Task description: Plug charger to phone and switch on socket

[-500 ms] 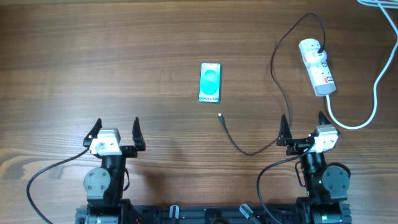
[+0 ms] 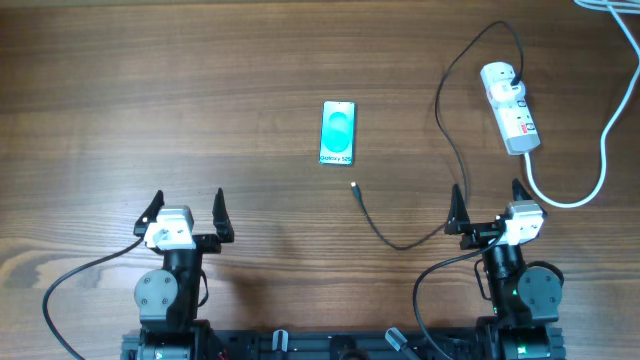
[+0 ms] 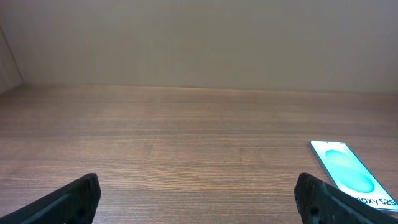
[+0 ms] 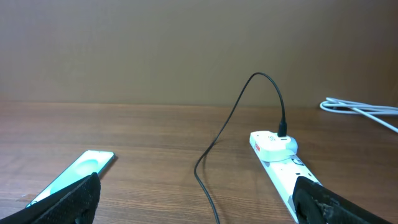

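Observation:
The phone lies flat mid-table, teal screen up; it also shows in the left wrist view and the right wrist view. The charger's black cable runs from its white plug, seated in the socket at the far right, down to its connector tip, which lies just below the phone and apart from it. In the right wrist view the cable crosses between my fingers, with the socket at right. My left gripper and right gripper are open and empty near the front edge.
A thick white cord loops from the socket's near end up to the far right corner; it also shows in the right wrist view. A plain wall stands behind the table's far edge.

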{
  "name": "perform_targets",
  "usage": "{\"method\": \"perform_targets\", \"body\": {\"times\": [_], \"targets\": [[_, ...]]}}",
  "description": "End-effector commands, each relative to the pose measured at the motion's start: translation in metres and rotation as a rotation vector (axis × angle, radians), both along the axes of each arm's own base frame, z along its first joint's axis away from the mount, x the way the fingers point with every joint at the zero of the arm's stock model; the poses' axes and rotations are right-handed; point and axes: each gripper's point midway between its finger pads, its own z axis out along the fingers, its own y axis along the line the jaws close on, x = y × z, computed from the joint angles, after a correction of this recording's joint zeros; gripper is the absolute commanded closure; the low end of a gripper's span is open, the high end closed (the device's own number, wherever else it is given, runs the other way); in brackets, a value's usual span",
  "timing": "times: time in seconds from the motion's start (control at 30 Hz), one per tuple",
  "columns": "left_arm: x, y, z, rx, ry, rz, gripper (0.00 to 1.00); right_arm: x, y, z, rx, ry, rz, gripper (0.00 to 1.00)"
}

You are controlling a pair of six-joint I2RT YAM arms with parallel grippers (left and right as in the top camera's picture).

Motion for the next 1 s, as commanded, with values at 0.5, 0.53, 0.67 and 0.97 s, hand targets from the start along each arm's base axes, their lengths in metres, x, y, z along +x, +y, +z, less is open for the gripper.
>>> {"method": "perform_targets", "body": {"times": [0.5, 0.53, 0.67, 0.97], "targets": [[0.000, 0.000, 0.000, 0.019, -0.005, -0.003, 0.00, 0.000, 0.001, 0.001, 0.016, -0.006, 0.005, 0.00], [0.000, 0.000, 0.000, 0.019, -0.005, -0.003, 0.00, 0.000, 0.001, 0.001, 0.015, -0.006, 0.005, 0.00], [0.000, -0.003, 0.004, 0.017, -0.023, -0.022, 0.00, 0.000, 0.001, 0.001, 0.016, -0.006, 0.005, 0.00], [-0.040, -0.082, 0.111, 0.112, -0.500, -0.495, 0.00, 0.000, 0.001, 0.001, 0.016, -0.006, 0.005, 0.00]]}}
